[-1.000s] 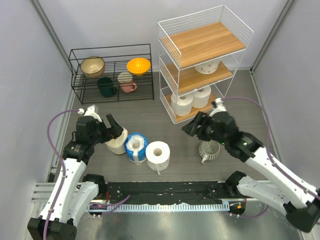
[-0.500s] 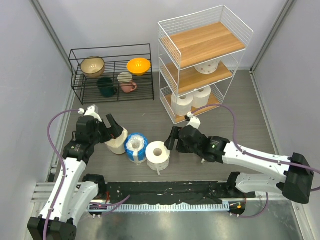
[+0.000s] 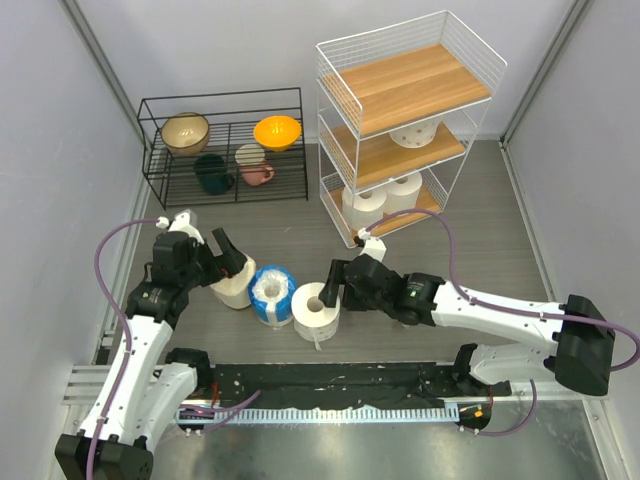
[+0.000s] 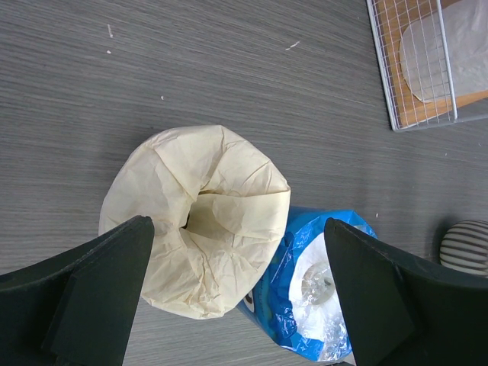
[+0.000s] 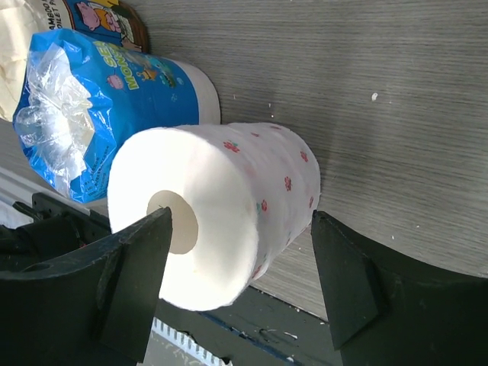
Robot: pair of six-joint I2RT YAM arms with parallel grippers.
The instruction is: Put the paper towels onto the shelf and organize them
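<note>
Grey wood-grain tabletop (image 3: pixel 300 215), with 3 rolls sitting in a row at about 7 o'clock in the overhead view. They're a crumpled cream-beige paper roll (image 4: pixel 198 221), a roll in blue-and-white plastic wrap (image 5: pixel 99 99), and a fat white roll with tiny red flower print (image 5: pixel 229 191).

The right gripper (image 5: pixel 240 221) is spread wide with 1 finger over the flowered roll's core hole and 1 outside its right side, not pinching it yet. The left gripper (image 4: pixel 238 229) hangs just as wide over the cream one, holding nothing.

The tall white wire shelf with 3 wooden boards (image 3: pixel 400 130) is at 1 o'clock, with 3 white rolls already on it.

My worries: the flowered roll touches the blue one, so a closing finger could shove its neighbour. A soft roll can also squash or slip out of the grip, and the loose sheet at its base might trail and snag the wire frame.

Writing: the blue wrap reads something like "MONK", and a label behind it shows "OILET P" — both cut off.
</note>
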